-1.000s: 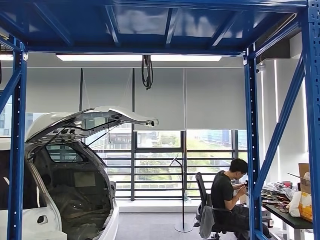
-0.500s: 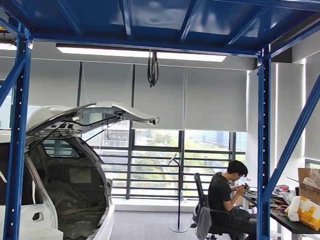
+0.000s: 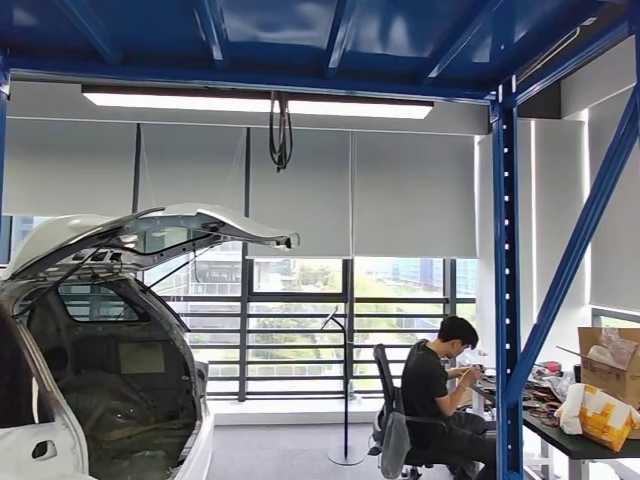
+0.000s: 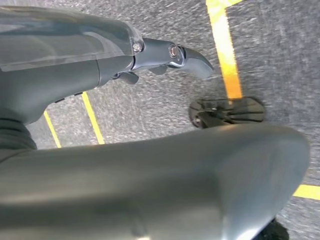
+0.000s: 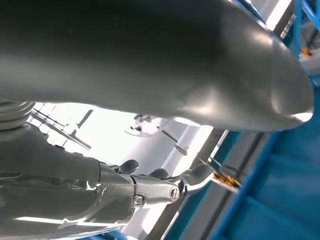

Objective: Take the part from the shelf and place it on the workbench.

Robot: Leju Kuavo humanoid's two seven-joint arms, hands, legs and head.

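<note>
In the left wrist view my left hand [image 4: 68,65] hangs over grey carpet with yellow floor lines [image 4: 226,55]; its fingers are stretched out and apart and hold nothing. My right hand [image 5: 75,185] is raised beside the blue shelf frame [image 5: 260,170], fingers likewise extended with nothing in them. In the head view the blue shelf's upper deck [image 3: 302,30] spans overhead and one of its uprights [image 3: 507,300] stands at the right.
A white car [image 3: 90,400] with its hatch raised stands at the left. A person [image 3: 434,400] sits on a chair at a dark table [image 3: 573,442] that carries a cardboard box [image 3: 607,360] and a yellow-white bag [image 3: 596,415]. Windows with railings lie beyond.
The whole head picture has shifted, so the camera moved. The left blue upright has slid out of the picture and the car sits further left. The person has stayed seated.
</note>
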